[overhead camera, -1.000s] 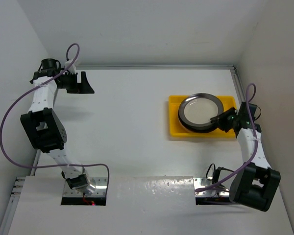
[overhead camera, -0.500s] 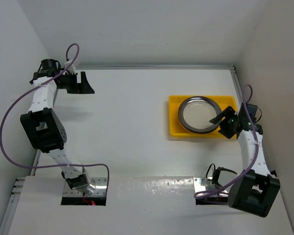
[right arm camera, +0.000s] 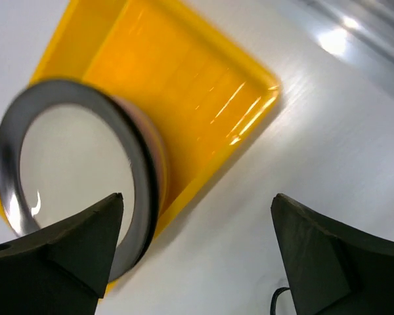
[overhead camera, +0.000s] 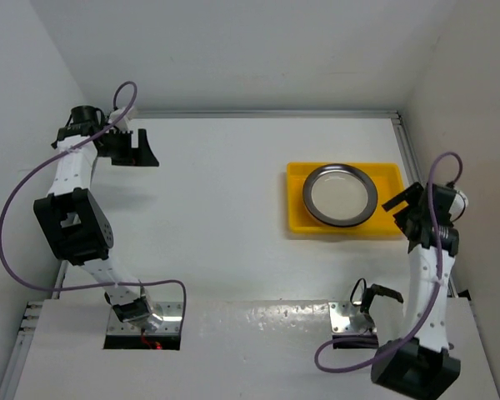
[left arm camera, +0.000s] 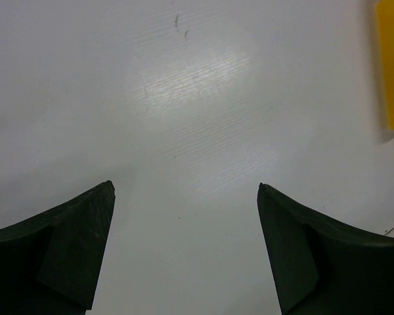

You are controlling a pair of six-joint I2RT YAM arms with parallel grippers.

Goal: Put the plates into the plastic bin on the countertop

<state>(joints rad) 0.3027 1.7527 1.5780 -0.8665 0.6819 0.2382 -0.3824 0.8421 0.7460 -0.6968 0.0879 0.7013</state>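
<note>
Top view and both wrist views, plates-to-bin task, closing stage. The plates [overhead camera: 340, 194] lie stacked in the yellow bin [overhead camera: 296, 218], a steel-rimmed one on top. In the right wrist view, coloured edges of others show under its rim. No plate is seen elsewhere on the worktop [overhead camera: 225, 208], so the step in hand is judged to be clearing the right arm from the bin.

This step is best done by lifting the arm up and away from the bin's near corner. The opening should be kept wide, so that neither the bin wall nor the steel rim is caught and the stack is not nudged. The stack sits toward one end of the bin, with bare yellow floor beside it.

The right fingers [right arm camera: 59, 249] are spread wide and hold nothing. They stand just off the bin's right end, touching neither bin nor plates. The left fingers [left arm camera: 65, 243] are likewise spread wide and empty, held over bare worktop at the far left, well apart from the bin.
</note>
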